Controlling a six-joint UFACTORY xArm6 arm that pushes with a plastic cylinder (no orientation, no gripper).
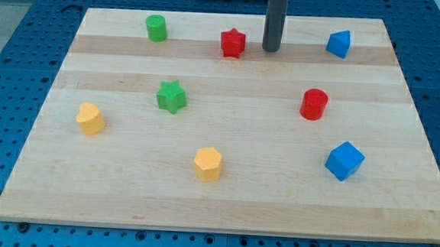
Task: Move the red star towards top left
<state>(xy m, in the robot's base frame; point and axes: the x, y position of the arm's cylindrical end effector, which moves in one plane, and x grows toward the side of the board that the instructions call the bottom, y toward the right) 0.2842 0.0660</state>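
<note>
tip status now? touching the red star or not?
My tip: no gripper, holds nothing. It sits on the wooden board just to the view's right of the red star, with a small gap showing; not touching.

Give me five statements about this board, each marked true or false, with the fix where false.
1. My tip sits to the view's right of the red star, close beside it. True.
2. The green cylinder lies at the view's bottom right. False: it is near the view's top left, left of the red star.
3. There are two blue blocks, the blue cube and a smaller blue block, both on the view's right. True.
4. The red cylinder touches the green star. False: they stand far apart.
5. Three yellow blocks are on the board. False: only two, a yellow heart and a yellow hexagon.
</note>
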